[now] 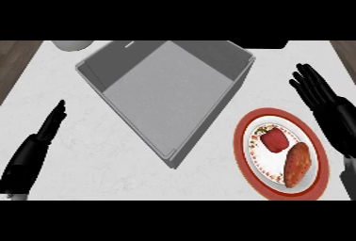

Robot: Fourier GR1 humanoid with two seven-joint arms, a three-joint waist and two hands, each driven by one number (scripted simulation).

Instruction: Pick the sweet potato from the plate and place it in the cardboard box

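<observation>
The fingers (306, 81) of my right hand (332, 113) are straight and spread a little, holding nothing; they point away from me along the right edge of the tabletop (62, 141). That hand hovers just beside the plate's (245, 157) right rim, its fingertips reaching beyond the plate's far edge.

My left hand (38, 141) shows at the lower left, seen edge-on, its fingers straight and together, holding nothing, well apart from everything else.

The sweet potato (298, 164) lies on the plate's near right part, an orange-brown oval tilted with one end toward the rim closest to me. Just beside it, toward the plate's middle, sits a red pepper-like vegetable (274, 140); the two are close, and I cannot tell whether they touch. The plate is red-rimmed with a white patterned centre.

Left of the plate, filling the middle of the tabletop, stands the box (167, 89), which looks grey here, turned at an angle with one corner pointing toward me. At the far edge, beyond the box's left corner, a pale rounded object (73, 45) is partly in view.
</observation>
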